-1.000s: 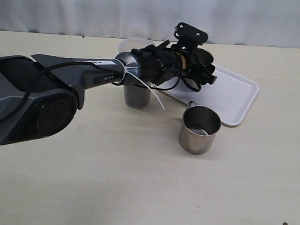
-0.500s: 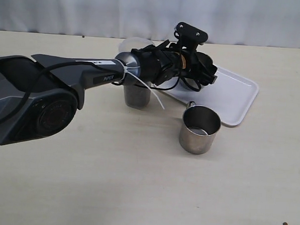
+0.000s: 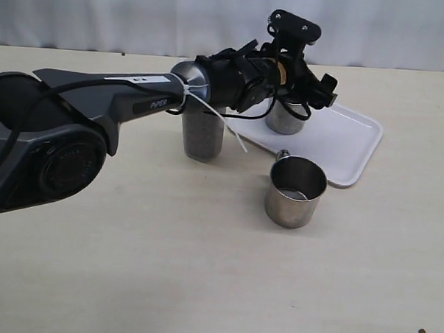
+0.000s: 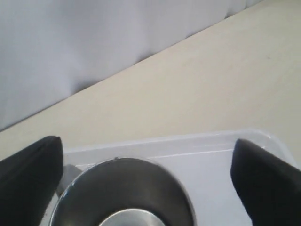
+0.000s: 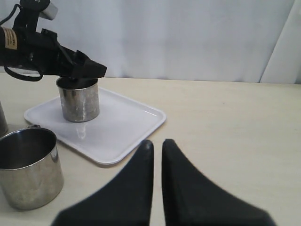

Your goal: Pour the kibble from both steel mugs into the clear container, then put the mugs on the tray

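One steel mug point(image 5: 79, 101) is set on the tray point(image 5: 127, 127) below the wide-spread, empty left gripper point(image 4: 146, 143); the second mug point(image 5: 28, 165) should be taken by the closed, empty right gripper point(image 5: 157, 143).

Pale beige table point(image 3: 202, 284), white curtain point(image 3: 140, 15) behind it, small dark speck point(image 3: 422, 332) near its front edge

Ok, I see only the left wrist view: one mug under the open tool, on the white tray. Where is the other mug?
Observer: The second mug stands upright on the table, beside the tray, not on it.
Operator: Is it emptied?
Observer: It looks empty; its shiny bottom shows.
Operator: And the right tool?
Observer: The right tool is shut and holds nothing.
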Controlling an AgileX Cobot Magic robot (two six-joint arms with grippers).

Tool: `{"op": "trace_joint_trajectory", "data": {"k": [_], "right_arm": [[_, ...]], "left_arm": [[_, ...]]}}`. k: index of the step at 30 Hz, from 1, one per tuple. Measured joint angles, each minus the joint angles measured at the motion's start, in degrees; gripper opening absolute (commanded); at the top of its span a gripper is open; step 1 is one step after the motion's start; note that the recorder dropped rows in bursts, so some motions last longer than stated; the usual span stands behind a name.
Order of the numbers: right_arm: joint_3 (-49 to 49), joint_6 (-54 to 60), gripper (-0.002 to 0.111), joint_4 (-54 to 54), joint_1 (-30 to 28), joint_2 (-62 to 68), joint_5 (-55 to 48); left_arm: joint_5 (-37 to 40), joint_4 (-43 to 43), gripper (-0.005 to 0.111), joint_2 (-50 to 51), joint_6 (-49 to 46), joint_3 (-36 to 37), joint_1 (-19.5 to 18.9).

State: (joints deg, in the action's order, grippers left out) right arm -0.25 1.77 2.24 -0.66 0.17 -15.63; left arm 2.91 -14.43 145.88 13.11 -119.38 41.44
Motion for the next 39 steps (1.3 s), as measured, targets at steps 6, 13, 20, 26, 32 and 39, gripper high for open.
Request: {"op": "trace_joint_trajectory", "data": {"k": [6, 13, 20, 26, 32, 39], "right_arm": [[0.0, 0.0, 0.005, 0.0, 0.0, 0.0, 0.0], [0.0, 0.0, 0.005, 0.0, 0.0, 0.0, 0.0], [0.0, 0.0, 0.005, 0.0, 0.0, 0.0, 0.0], [0.0, 0.0, 0.005, 0.0, 0.0, 0.0, 0.0], [0.0, 0.0, 0.005, 0.0, 0.0, 0.0, 0.0], [0.0, 0.0, 0.005, 0.0, 0.0, 0.0, 0.0]], "left_arm": [[3.0, -0.4, 0.082, -4.2, -2.1, 0.0, 1.8], [26.5, -3.5, 0.011, -17.1, -3.6, 0.0, 4.5], [36.8, -3.4, 0.000, -35.0, -5.5, 13.7, 4.5], [25.4, -3.0, 0.000, -60.1, -4.0, 43.0, 4.5], [12.9, -3.0, 0.000, -90.6, -1.6, 72.2, 4.5], [11.3, -0.7, 0.000, -121.0, -0.8, 94.8, 4.5]]}}
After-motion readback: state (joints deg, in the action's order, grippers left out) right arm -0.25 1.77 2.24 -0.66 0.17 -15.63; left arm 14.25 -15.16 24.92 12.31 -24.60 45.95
